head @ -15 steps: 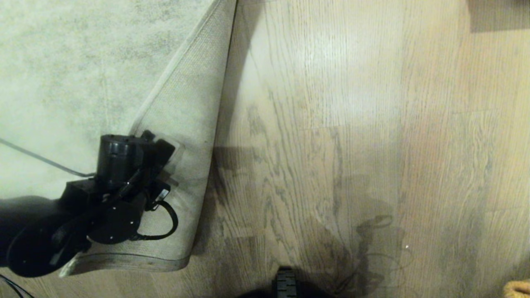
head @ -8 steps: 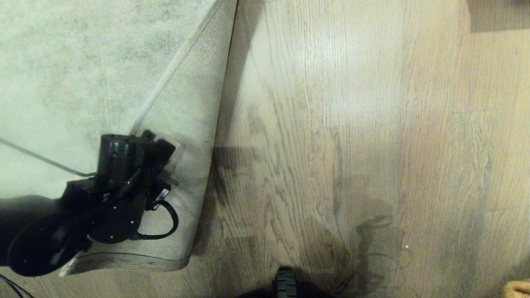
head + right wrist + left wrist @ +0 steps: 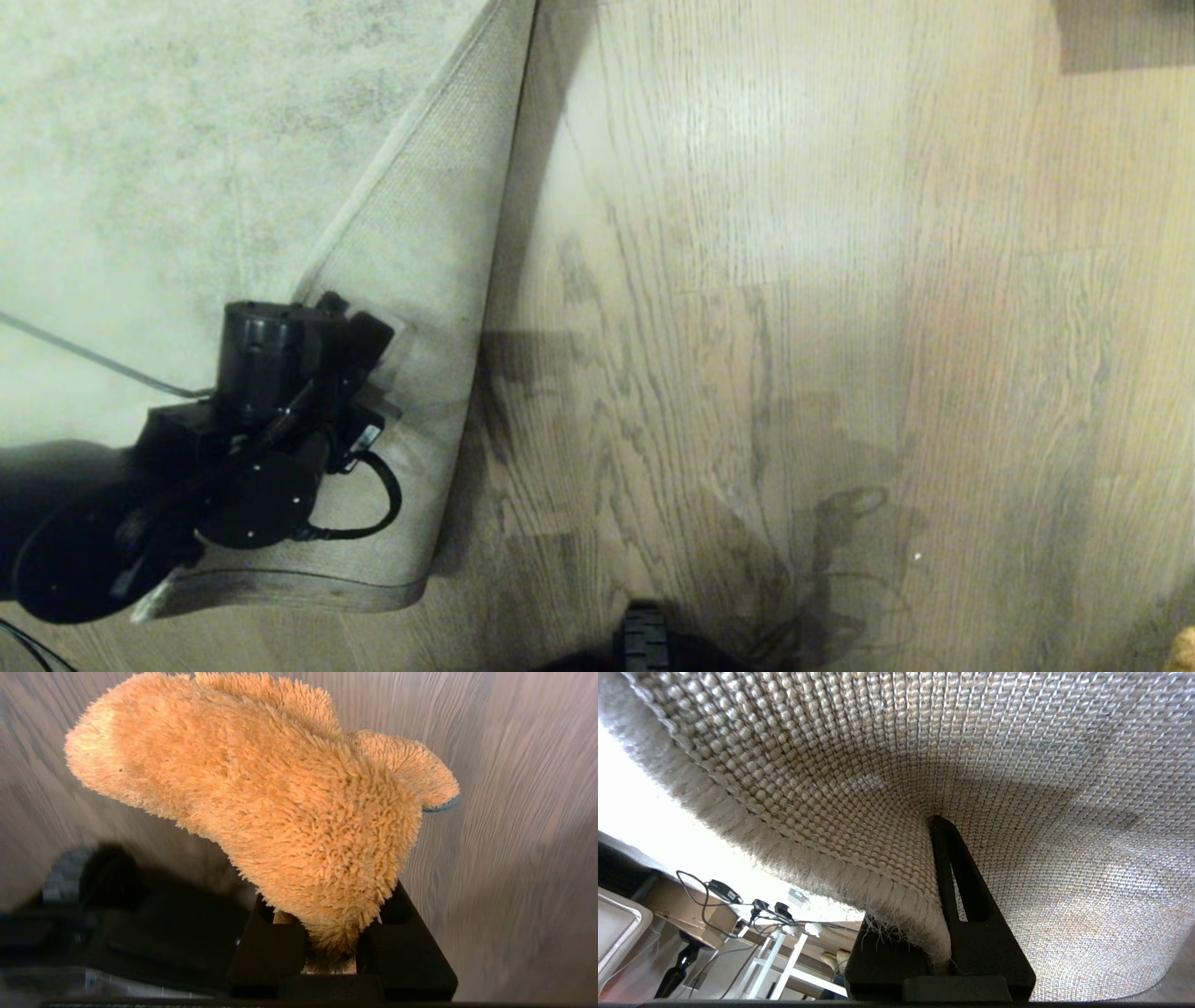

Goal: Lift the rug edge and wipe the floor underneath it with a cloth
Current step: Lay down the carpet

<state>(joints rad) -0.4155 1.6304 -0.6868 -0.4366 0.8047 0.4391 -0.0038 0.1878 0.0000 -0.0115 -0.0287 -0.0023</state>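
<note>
Both grippers are pinched shut: the left gripper (image 3: pixel 941 905) on the rug edge (image 3: pixel 420 308), the right gripper (image 3: pixel 331 947) on the cloth (image 3: pixel 261 793). The left bite looks deep, so the folded rug edge shouldn't slip free and drop onto the floor (image 3: pixel 794 280) mid-wipe.

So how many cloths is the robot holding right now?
1: a fluffy orange-yellow cloth pinched in the right gripper above the wood plank floor. The left gripper clamps the grey-beige rug edge instead.

oak-look plank floor (image 3: pixel 794 280), soft sheen
</note>
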